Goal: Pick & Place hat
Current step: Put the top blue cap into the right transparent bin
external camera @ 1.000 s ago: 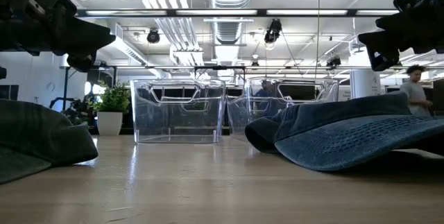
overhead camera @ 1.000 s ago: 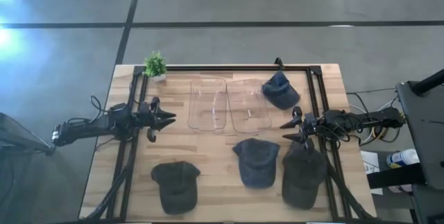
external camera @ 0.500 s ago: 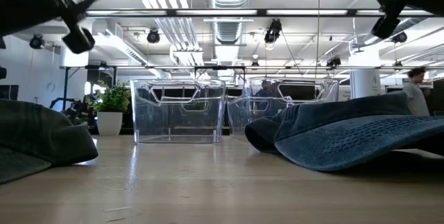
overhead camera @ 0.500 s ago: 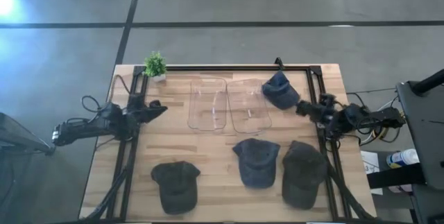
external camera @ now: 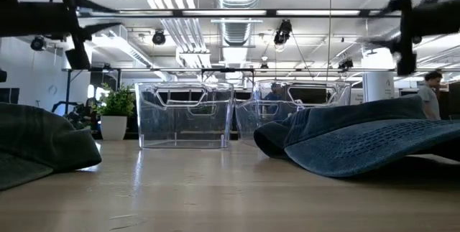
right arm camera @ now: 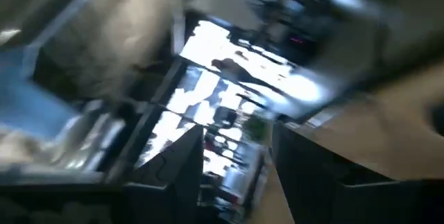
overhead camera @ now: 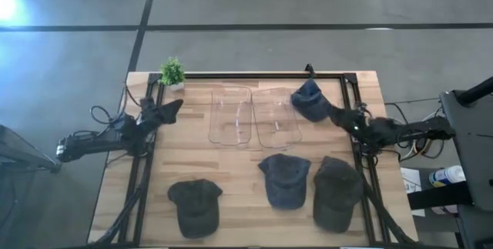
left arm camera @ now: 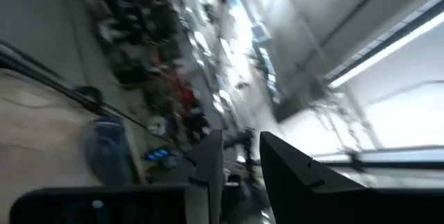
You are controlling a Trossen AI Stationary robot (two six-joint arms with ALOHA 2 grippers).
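Several caps lie crown-up on the wooden table: a blue one (overhead camera: pixel 310 100) at the far right, a dark one (overhead camera: pixel 194 205) near left, a blue-grey one (overhead camera: pixel 284 178) and an olive one (overhead camera: pixel 337 191) near right. Two clear bins (overhead camera: pixel 231 116) (overhead camera: pixel 276 118) stand mid-table. My left gripper (overhead camera: pixel 176 106) hovers over the left frame rail, tipped upward, fingers a narrow gap apart (left arm camera: pixel 241 168). My right gripper (overhead camera: pixel 336 114) hovers just beside the blue far cap, above it, fingers apart (right arm camera: pixel 239 161), holding nothing.
A small potted plant (overhead camera: pixel 172 72) stands at the far left corner. A black frame rail (overhead camera: pixel 254 75) runs along the far edge and down both sides. Bare wood lies between the bins and the near caps. A person (external camera: pixel 431 95) stands in the room beyond.
Both grippers have risen and swung toward the table's far edge, tipping upward and rolling about their own axes. The right one has left the olive cap and come up beside the blue far cap. The caps and bins have stayed where they were.
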